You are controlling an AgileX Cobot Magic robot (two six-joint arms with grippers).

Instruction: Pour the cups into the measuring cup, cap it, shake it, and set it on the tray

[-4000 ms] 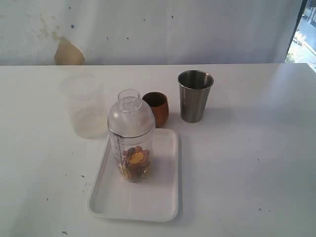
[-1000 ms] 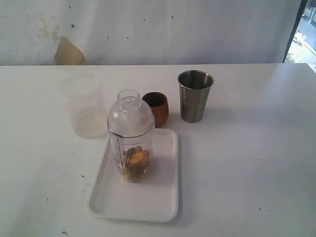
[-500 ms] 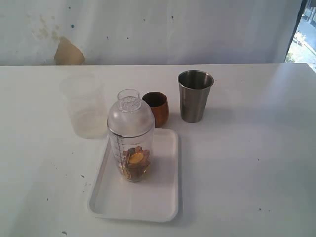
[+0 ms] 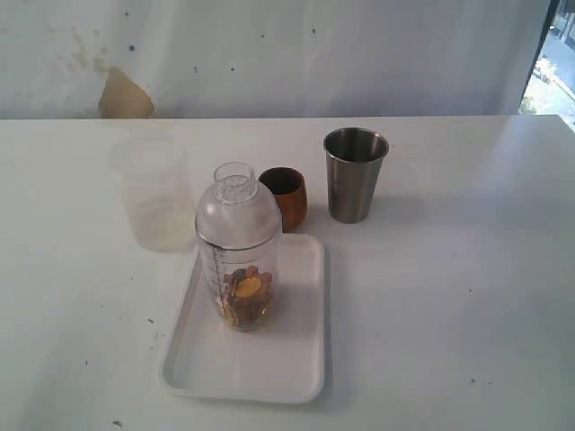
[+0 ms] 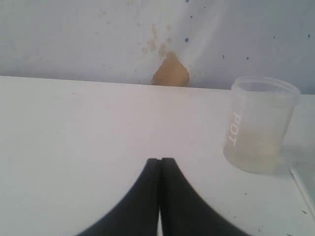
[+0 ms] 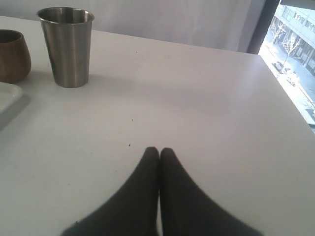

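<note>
Nearest the exterior camera lay the tray (image 4: pixel 289 364), long side running away from the viewer, flat on the white bench (image 4: pixel 449 296). The measuring cup (image 4: pixel 239 269) stood upright near the tray's middle, capped with a clear dome lid (image 4: pixel 238 205); brown and yellow pieces sat in its bottom. The graduation marks faced left of front.

Just beyond the tray's far edge stood the wooden cup (image 4: pixel 289 197), upright, partly hidden behind the dome lid. To its right and apart from it, the steel tumbler (image 4: pixel 354 180) was upright, mouth open. Left of the tray, on the bench, stood a frosted plastic cup (image 4: pixel 153 193). Farthest back, a pale wall carried a tan stain (image 4: pixel 124 95).

Neither arm showed in the exterior view. In the wrist views, the left claw (image 5: pixel 159 163) was closed, fingers pressed together, gripping nothing, the frosted cup beyond it. The right claw (image 6: pixel 159 152) was likewise closed and empty, above bare bench, well apart from the steel tumbler.
</note>
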